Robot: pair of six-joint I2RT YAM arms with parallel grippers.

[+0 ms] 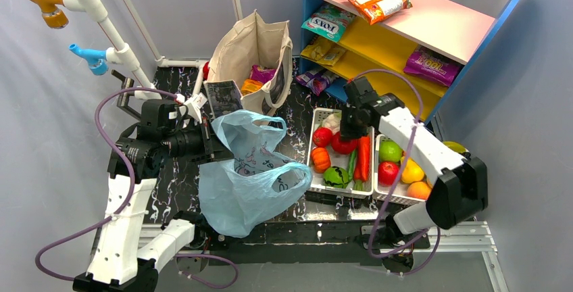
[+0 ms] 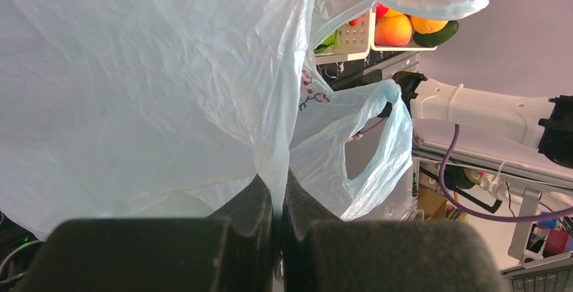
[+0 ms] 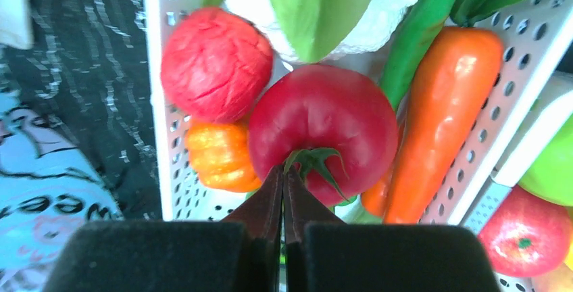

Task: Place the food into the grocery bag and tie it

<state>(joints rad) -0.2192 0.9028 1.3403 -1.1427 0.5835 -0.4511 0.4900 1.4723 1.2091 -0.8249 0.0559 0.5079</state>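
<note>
Left of the white basket (image 1: 326, 111), the left gripper (image 2: 277, 190) is clenched on a fold of the grocery bag (image 1: 246, 184), which sags just beside the basket. The film is thin, light and slippery, so the handle loops look like the surest hold. Inside the basket, the right gripper (image 3: 284, 174) is pinched shut on the green stalk of the tomato (image 3: 323, 123), which is smooth, round and likely to swing. Only the wrist views show each pinch; the overhead view shows the whole bag beside the basket.
</note>
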